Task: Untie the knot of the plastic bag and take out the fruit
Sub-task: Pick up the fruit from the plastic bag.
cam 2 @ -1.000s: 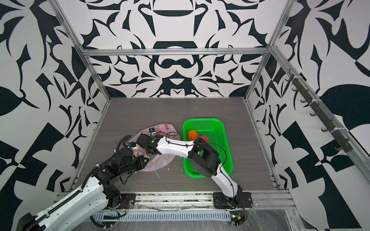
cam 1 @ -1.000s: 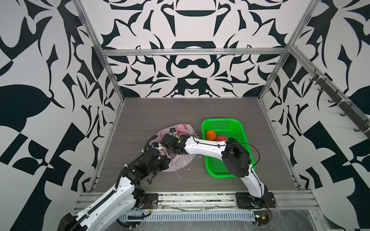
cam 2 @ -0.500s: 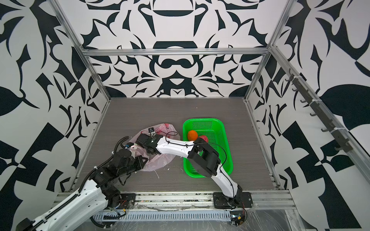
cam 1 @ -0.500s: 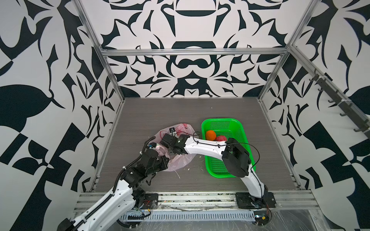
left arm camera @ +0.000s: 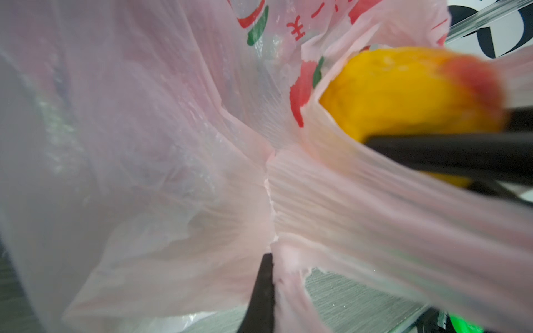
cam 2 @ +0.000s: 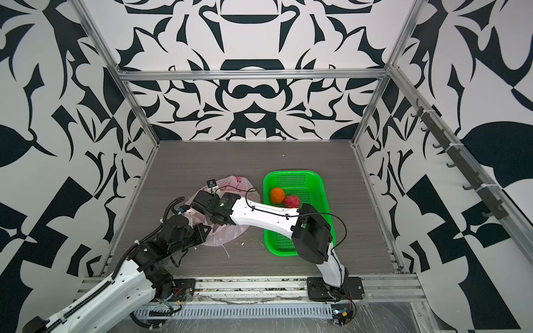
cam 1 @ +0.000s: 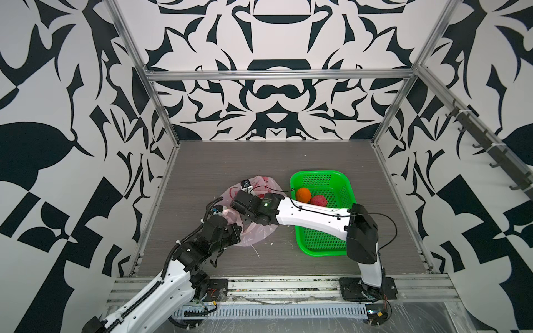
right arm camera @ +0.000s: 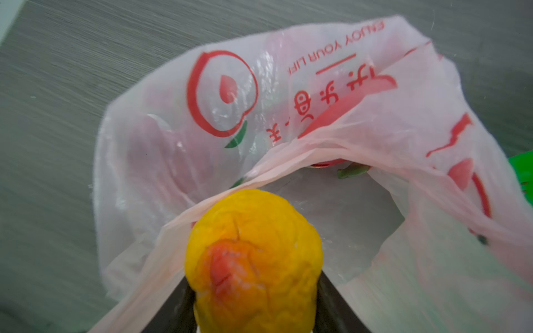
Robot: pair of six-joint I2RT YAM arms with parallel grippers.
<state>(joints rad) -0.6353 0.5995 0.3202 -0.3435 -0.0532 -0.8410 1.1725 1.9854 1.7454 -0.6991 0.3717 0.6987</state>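
The plastic bag [cam 1: 259, 230] lay on the table [cam 1: 230, 161] at 9 o'clock from the green basket [cam 1: 320, 176], and both arms covered part of it in both top views. The left gripper [cam 1: 232, 223] was clenched on a pleated strip of the bag's film. Only one dark finger [left arm camera: 264, 288] showed in its wrist view; the rest was behind plastic. The right gripper [right arm camera: 255, 299] grasped the yellow-orange fruit [right arm camera: 253, 253] at the bag's gaping mouth, its fingers cut off by the frame edge. Deeper inside, a red shape with a green tip [right arm camera: 352, 171] was too veiled to identify. An orange [cam 1: 303, 194] and a red bumpy ball [cam 1: 318, 201] sat touching in the basket, partly behind the right arm.
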